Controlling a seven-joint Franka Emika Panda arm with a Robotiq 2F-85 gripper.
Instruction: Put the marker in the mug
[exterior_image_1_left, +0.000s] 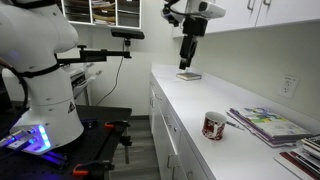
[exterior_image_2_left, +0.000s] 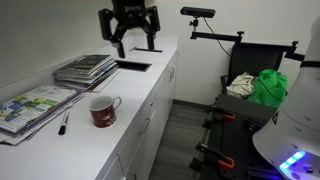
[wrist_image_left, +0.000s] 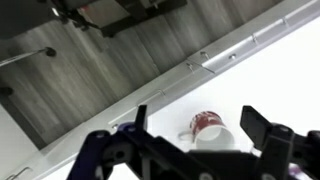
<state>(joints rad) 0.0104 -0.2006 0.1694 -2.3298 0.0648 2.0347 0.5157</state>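
I count one mug and one marker on the one counter. There are two lots of magazines: one neat stack and one loose spread. There are two dark flat pads. My arm carries one gripper with two fingers, spread apart. I also see one wall outlet, two boom cameras and one green bag.

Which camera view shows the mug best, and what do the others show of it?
An exterior view shows the mug best: close, unobstructed, with handle, rim and patterned side clear. In an exterior view the mug is smaller, its handle unclear. In the wrist view it shows almost whole between the open pincer's fingers.
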